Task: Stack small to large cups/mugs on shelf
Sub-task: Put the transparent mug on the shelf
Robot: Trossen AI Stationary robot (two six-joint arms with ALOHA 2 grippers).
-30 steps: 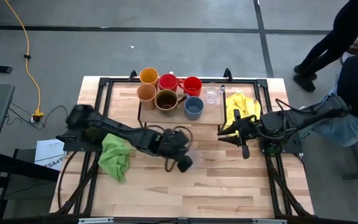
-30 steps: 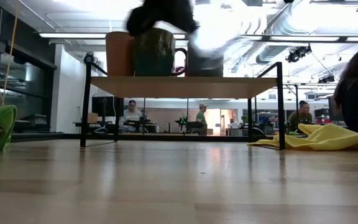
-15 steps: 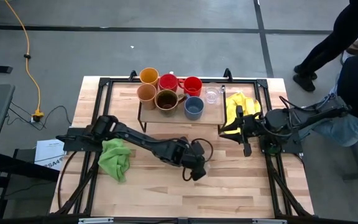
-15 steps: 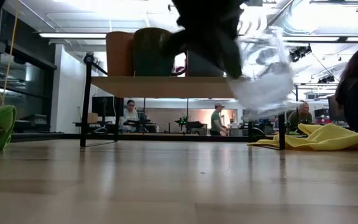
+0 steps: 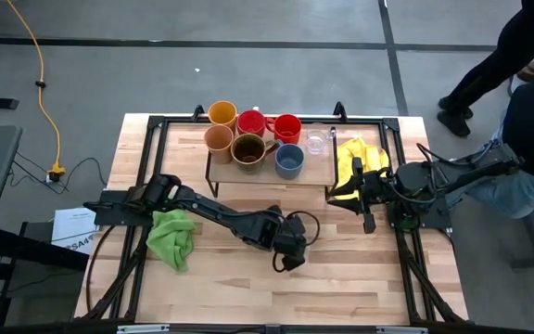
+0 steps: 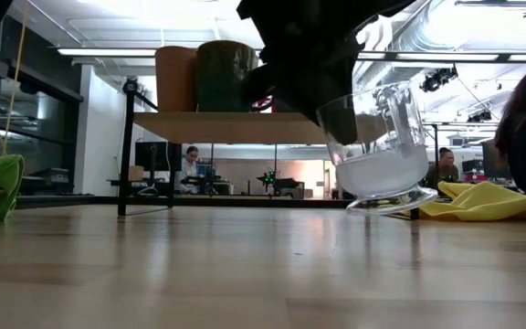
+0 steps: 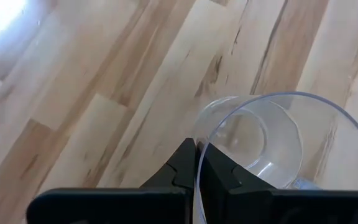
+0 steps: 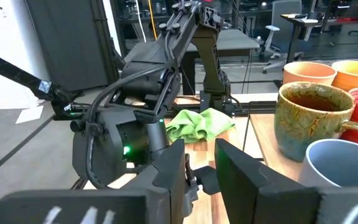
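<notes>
One clear glass tumbler (image 6: 379,146) pinched by its rim

Left gripper (image 5: 290,255) is clamped on it, tilted above bare tabletop at six o'clock of the light-wood shelf (image 5: 315,170), probably clearing space.

The high view looks straight down on the whole table (image 5: 248,278) from far above. The low view sits at tabletop height and looks across toward the shelf (image 6: 245,127). The left wrist view looks down very near at a clear glass (image 7: 272,143), which the low view shares. The right wrist view faces across the table.
</notes>
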